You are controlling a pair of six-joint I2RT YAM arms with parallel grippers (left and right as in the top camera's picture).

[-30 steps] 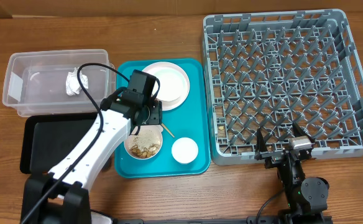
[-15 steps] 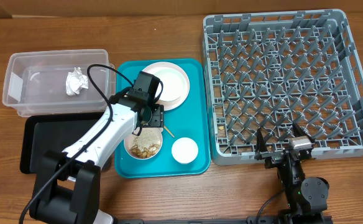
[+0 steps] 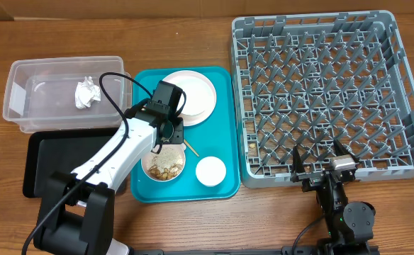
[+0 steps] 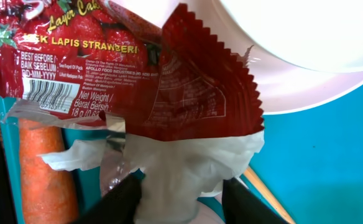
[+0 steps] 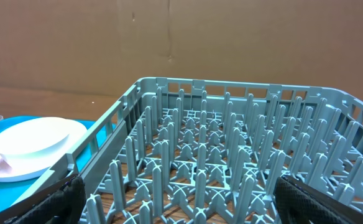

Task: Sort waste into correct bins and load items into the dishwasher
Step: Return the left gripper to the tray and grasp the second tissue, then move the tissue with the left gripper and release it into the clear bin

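1. Evidently closing on the crumpled white paper wad (image 4: 175,165) with the jaws of the left gripper (image 4: 183,200), low on the teal tray (image 4: 330,162); could lose it on the lift, given soft paper and a shallow bite.
2. Could drag up the red strawberry snack wrapper (image 4: 169,81) too, draped over the wad's top; would put two kinds of waste in one bin.
3. May knock the carrot (image 4: 45,168) just beside the wad, or roll the wooden chopstick (image 4: 265,193) near the other finger.
4. Might catch the rim of the white plate (image 4: 306,62), right by the wrapper.
5. Easy to pick wrongly between the clear tub (image 3: 23,106), holding a second wad (image 3: 85,93), and the black tray (image 3: 40,163) just beside it.
6. Nothing to fear from the right gripper (image 3: 319,161): jaws wide apart, empty, at the near wall of the grey dish rack (image 3: 405,85).
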